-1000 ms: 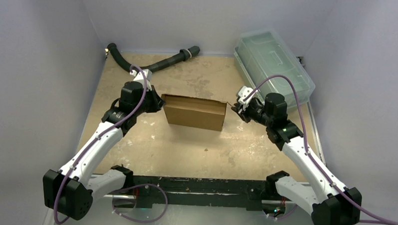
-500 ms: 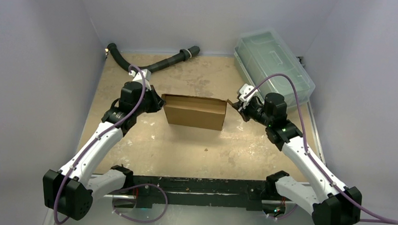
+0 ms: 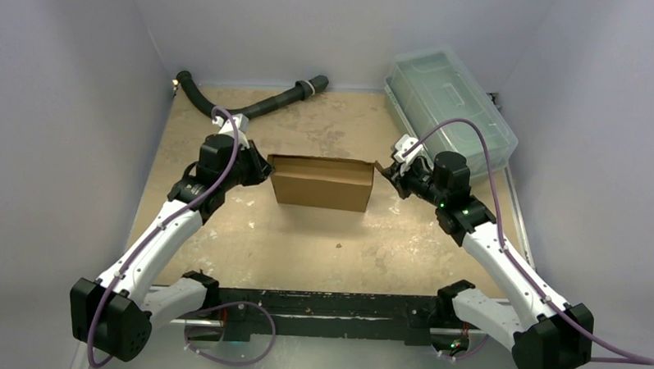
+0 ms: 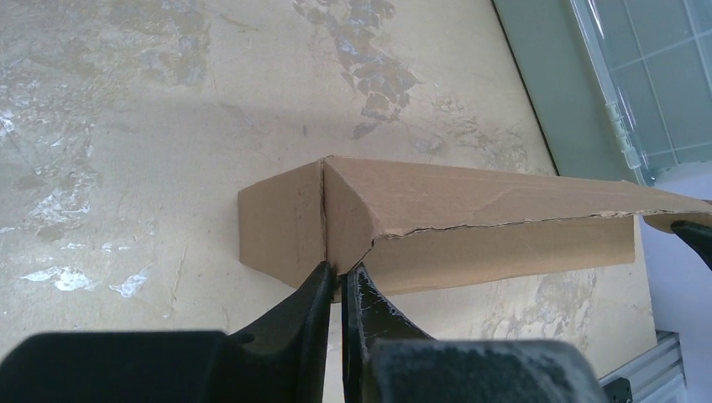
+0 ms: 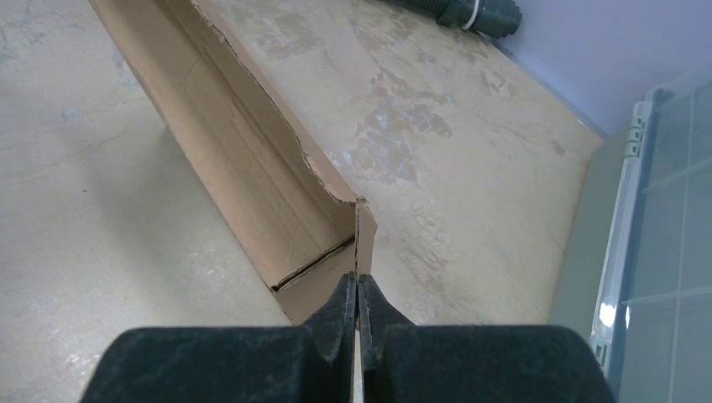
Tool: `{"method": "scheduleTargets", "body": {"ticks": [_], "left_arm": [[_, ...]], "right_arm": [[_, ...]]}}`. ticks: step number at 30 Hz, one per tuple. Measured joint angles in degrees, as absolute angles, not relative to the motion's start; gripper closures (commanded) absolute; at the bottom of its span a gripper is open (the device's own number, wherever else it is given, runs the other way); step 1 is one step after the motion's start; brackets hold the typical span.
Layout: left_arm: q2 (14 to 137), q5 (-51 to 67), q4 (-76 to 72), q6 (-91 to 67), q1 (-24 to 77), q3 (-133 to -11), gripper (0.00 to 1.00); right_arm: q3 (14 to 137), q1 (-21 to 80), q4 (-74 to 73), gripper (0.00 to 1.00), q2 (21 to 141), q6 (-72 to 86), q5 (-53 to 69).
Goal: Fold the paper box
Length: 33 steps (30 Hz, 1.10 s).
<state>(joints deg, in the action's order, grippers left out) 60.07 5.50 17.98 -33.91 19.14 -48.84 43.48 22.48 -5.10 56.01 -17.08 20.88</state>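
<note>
The paper box (image 3: 321, 184) is seen held up above the table (image 3: 305, 241), to the left of the clear plastic bin (image 3: 450, 103) and a little nearer the arm bases than the bin, apart from it. It is set up as a long, shallow brown trough with its long wall turned toward the arm bases. A ragged edge is shown along its upper rim in both wrist views.

The right gripper (image 5: 358, 281) is placed between the bin and the box, at the box end that faces the bin. Its jaws are closed to a hairline, and a thin upright flap of cardboard at that end corner is pinched between the fingertips (image 5: 336, 306).

The left gripper (image 4: 340, 270) is found at the box end turned away from the bin. Its jaws are held narrow, with only a thin dark slit left between the fingers (image 4: 298, 315). The tips are set at the bottom of the corner crease, where the short end panel meets the long wall, and the lower edge of the cardboard appears to be caught between them. That end panel is seen standing at an angle to the long wall.

A black hose (image 3: 244, 104) is laid along the far side of the table, to the left of the bin and well apart from it.
</note>
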Motion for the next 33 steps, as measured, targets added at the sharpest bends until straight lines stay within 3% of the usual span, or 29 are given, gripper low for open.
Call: {"method": "scheduleTargets", "body": {"ticks": [13,25,33], "left_arm": [[59.37,5.93,18.52,-34.13,19.88,-48.84,0.78],[55.44,6.28,21.89,-33.23,20.29,-48.84,0.50],[51.07,6.26,22.59,-30.59,20.34,-48.62,0.45]], "right_arm": [[43.48,22.48,-5.13,1.00,56.01,-17.52,20.03],[43.48,22.50,-5.13,1.00,55.99,-18.33,20.01],[43.48,22.50,-5.15,1.00,55.99,-18.65,20.03]]}}
